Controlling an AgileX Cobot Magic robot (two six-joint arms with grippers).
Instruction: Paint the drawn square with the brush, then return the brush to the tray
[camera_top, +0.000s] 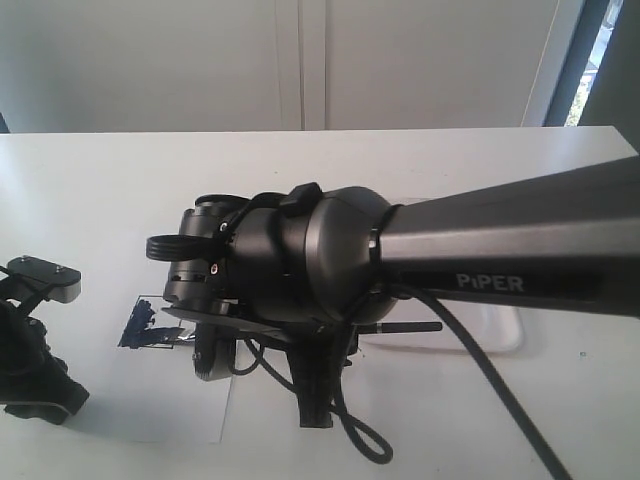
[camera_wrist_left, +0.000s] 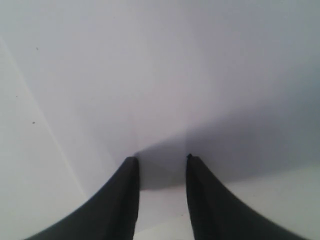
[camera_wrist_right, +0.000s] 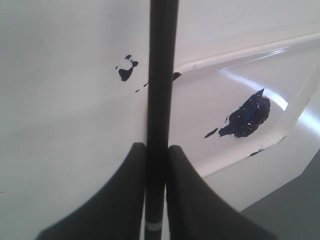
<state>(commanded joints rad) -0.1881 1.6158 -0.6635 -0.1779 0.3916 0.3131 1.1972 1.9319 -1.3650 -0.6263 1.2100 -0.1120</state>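
Right gripper: your right gripper (camera_wrist_right: 156, 147) is closed hard on the long thin black-handled paintbrush (camera_wrist_right: 162, 75). Both jaws press the handle, likely so it cannot roll during a stroke.
Brush lie: in the exterior view the handle's free end sticks out at 3 o'clock from the wrist. The bristle end points to 9 o'clock and is hidden under the arm, so you cannot tell whether it touches the paper.
Drawn square: the small black-outlined square (camera_top: 143, 325) sits on the white paper sheet (camera_top: 170, 400), at 9 o'clock from the wrist. It is smeared dark blue, so painting seems under way.
Tray: the glossy clear-white rounded plastic tray (camera_wrist_right: 215, 105), with its dark blue paint blob (camera_wrist_right: 247, 117), rests on the white table (camera_top: 100, 180) at 3 o'clock. That keeps it near for reloading and for the return.
Left gripper: your left gripper (camera_wrist_left: 161, 159) has its fingers parted and holds nothing. It is raised at 9 o'clock of the square, probably parked clear of the strokes.
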